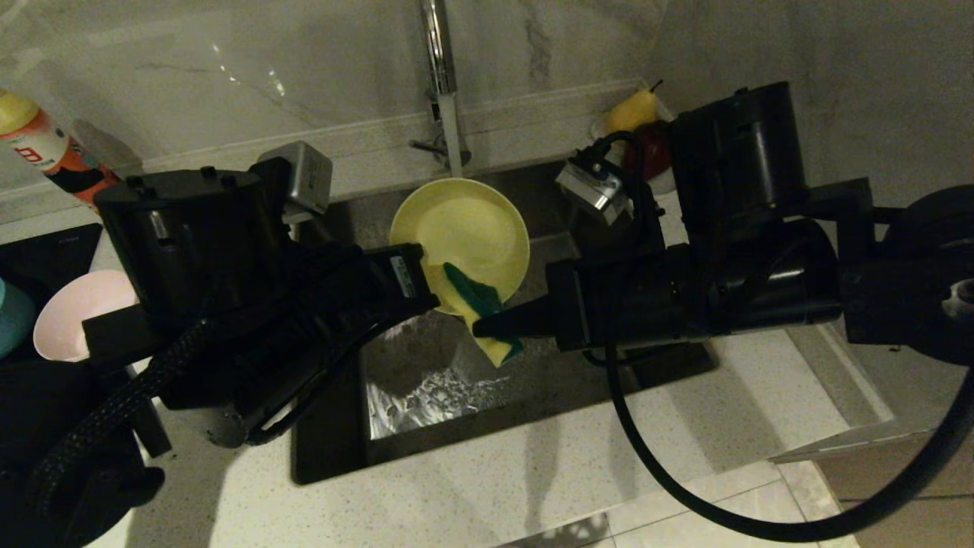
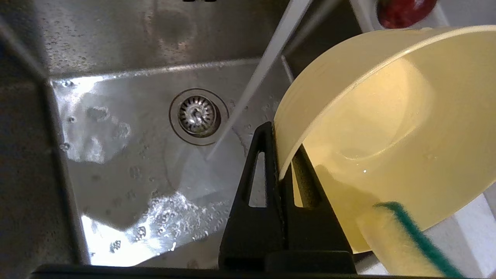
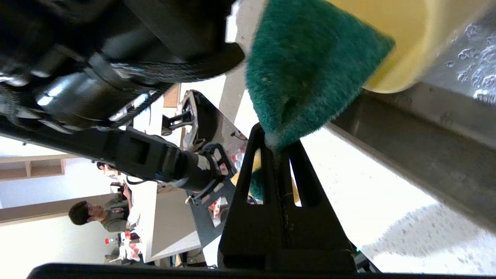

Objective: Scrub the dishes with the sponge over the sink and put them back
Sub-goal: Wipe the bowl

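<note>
While the left tool (image 2: 279, 170) pinches the yellow bowl (image 1: 464, 236), the right tool (image 3: 276, 149) clamps the half-hidden sponge (image 1: 481, 304).

I see a pale speckled bench (image 1: 487, 472) with a marble wall behind it. At its back left corner an orange and white bottle (image 1: 42, 148) with a yellowish cap leans against the wall. Near the back right edge a small white dish (image 1: 663, 180) carries a yellow pear (image 1: 631, 111) and a dark red fruit (image 1: 654, 148). A black hob (image 1: 46, 251) lies at the left edge.
</note>
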